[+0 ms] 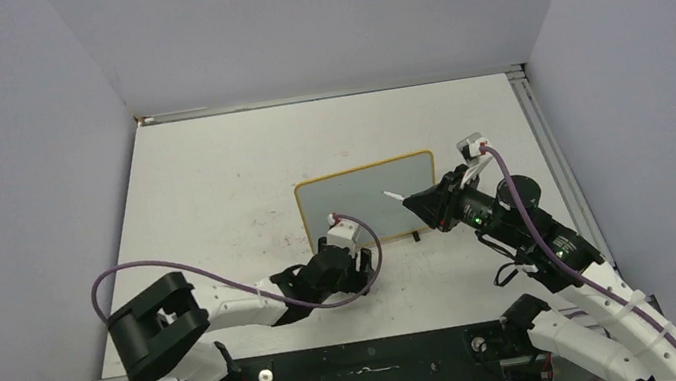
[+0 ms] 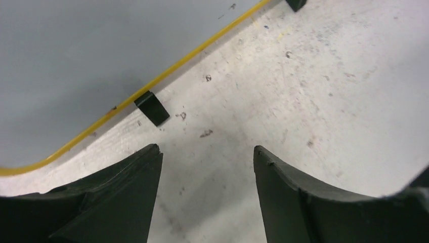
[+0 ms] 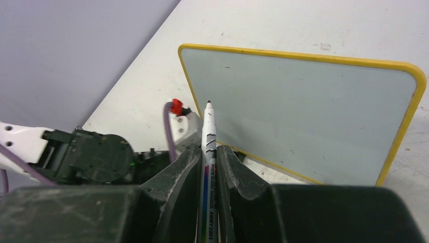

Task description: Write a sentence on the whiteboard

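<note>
Has the whiteboard (image 1: 355, 193) near the middle of the tabletop (image 1: 212, 189), slightly toward the right edge, long sides running left to right, thin yellow rim all round, pale grey glossy face. Shows two small black feet (image 2: 152, 108) clipped on the near rim, resting on the scuffed surface. Grips a white marker (image 3: 208, 131) in the right gripper (image 3: 208, 151), fingers closed tight on the barrel, dark tip pointing at the board's face, over its right half in the top view; contact there impossible to judge. Holds the left gripper (image 2: 207, 150) spread open and empty, low over bare tabletop just beside the near rim, by the board's near left corner.
</note>
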Tool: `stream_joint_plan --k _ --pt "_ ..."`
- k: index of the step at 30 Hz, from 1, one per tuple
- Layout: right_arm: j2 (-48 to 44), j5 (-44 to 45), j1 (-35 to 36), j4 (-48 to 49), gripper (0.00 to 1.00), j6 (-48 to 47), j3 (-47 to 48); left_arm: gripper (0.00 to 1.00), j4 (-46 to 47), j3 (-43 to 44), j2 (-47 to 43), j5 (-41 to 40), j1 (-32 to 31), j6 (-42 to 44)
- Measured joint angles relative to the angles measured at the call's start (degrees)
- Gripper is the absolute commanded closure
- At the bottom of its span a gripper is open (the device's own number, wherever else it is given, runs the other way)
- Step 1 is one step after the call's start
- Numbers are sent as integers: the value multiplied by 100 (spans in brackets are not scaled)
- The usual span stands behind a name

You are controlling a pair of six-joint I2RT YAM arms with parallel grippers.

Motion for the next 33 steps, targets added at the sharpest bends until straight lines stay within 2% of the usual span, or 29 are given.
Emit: stream_joint_plan --k 6,10,12,18,21,25,26,29,33 --pt "2 129 17 107 95 -11 -188 33 -1410 -72 -1757 275 -35 -162" --pt "15 164 46 271 95 -37 -256 33 -2564 94 -2715 772 310 -114" --pt "55 188 83 372 95 -61 -284 32 -3067 286 -2887 1137 741 -13" --pt "251 457 553 682 95 -133 -431 32 -4218 1268 -3034 2474 2688 732" --pt "433 815 1110 933 95 -205 -557 32 -4264 1582 -3029 3224 3462 1110" --pt "715 1475 1838 1453 95 -348 -780 34 -4089 1655 -2922 4238 4019 1574" --pt "776 1622 1989 1585 95 -389 -837 35 -4035 1655 -2855 4463 4092 1676" --pt "1078 2140 2479 2098 95 -564 -1025 49 -3768 1655 -2592 5149 4323 1864" --pt "1519 2597 2776 2780 95 -745 -1161 54 -3585 1762 -2138 5724 4601 2096"
